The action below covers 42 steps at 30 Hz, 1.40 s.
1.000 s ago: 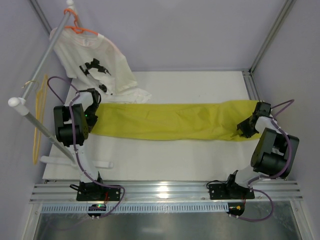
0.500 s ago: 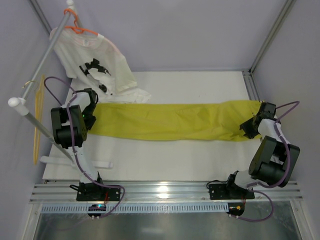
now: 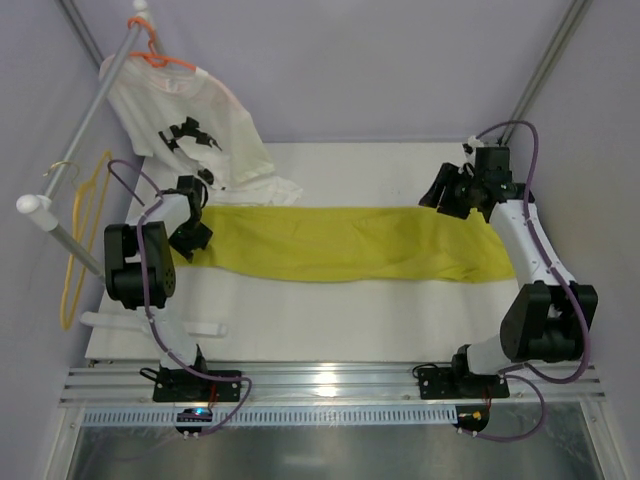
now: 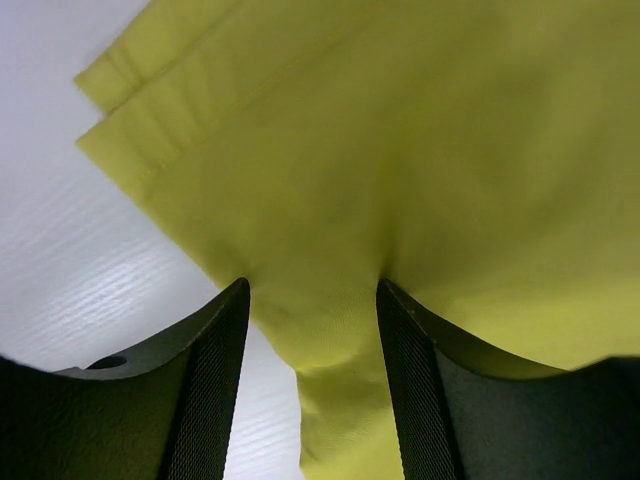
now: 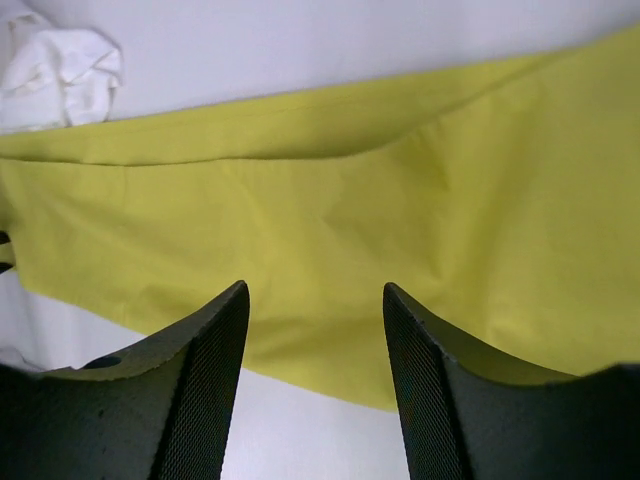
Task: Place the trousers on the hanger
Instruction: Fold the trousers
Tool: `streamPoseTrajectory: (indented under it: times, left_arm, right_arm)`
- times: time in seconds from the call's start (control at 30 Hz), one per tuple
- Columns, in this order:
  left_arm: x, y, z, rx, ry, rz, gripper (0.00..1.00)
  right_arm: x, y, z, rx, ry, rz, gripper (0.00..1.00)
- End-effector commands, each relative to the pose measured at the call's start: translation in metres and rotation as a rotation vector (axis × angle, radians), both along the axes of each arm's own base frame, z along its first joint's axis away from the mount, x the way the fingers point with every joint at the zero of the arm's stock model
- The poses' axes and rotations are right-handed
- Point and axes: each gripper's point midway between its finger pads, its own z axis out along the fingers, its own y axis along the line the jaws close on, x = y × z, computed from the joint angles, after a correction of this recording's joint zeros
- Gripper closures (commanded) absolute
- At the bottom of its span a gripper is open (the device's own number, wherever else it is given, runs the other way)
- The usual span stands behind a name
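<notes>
Yellow-green trousers (image 3: 350, 243) flat; left tool (image 3: 197, 240) low at cloth end, right tool (image 3: 443, 195) raised on outstretched arm; both unclenched, empty.

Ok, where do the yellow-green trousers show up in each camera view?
Top external: trousers stretched left to right across mid-frame.
Left wrist: trousers fill everything but the lower left.
Right wrist: trousers form a wide band across the middle.
Shared landmark: bare white table bordering the cloth.
</notes>
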Motion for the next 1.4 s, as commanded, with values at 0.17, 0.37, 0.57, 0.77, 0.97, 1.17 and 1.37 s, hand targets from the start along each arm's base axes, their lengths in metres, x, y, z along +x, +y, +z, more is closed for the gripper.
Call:
streamPoseTrajectory:
  times: [0.17,0.37,0.57,0.77,0.97,1.17,1.37]
  left_arm:
    - [0.026,-0.045,-0.014,-0.185,-0.082,-0.135,0.44]
    - [0.022,-0.038,-0.012,-0.154,-0.044,-0.121,0.44]
    - [0.016,-0.011,0.003,-0.006,0.027,-0.114,0.46]
    - [0.011,0.029,0.038,0.214,0.076,-0.081,0.46]
    - [0.024,0.023,0.056,0.181,0.025,-0.107,0.45]
    - [0.037,0.005,0.041,0.086,-0.029,-0.160,0.44]
    - [0.033,0.013,0.027,0.108,0.037,-0.148,0.44]
  right_arm:
    - [0.060,0.066,0.029,-0.060,-0.118,0.484,0.40]
    - [0.066,0.097,-0.024,-0.060,0.040,0.724,0.41]
    - [0.070,0.106,-0.064,-0.057,0.153,0.789,0.41]
    - [0.068,0.106,-0.077,-0.068,0.186,0.790,0.41]
    - [0.060,0.106,-0.088,-0.051,0.214,0.807,0.41]
    - [0.059,0.109,-0.096,-0.038,0.226,0.838,0.44]
    - [0.057,0.110,-0.111,-0.086,0.272,0.858,0.44]
